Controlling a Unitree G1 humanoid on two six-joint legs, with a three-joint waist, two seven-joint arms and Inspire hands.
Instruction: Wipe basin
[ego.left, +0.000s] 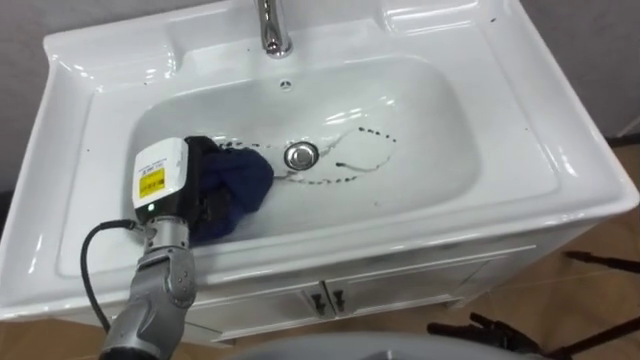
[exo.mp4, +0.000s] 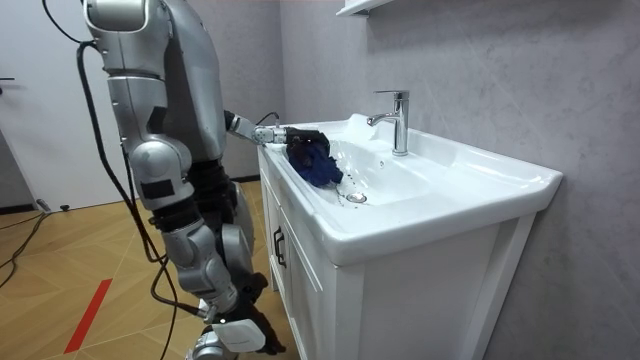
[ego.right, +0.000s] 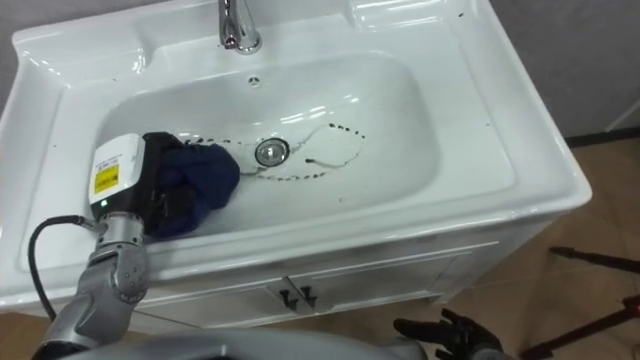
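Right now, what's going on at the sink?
The robot stands at the white basin, its left hand down in the bowl gripping a dark blue cloth just left of the drain. Dark dotted marks loop around the drain, beyond the cloth. Its right hand hangs low in front of the cabinet.

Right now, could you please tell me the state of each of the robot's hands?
Left hand: on the blue cloth in the basin; gripping it.
Right hand: low by the cabinet; open and empty.
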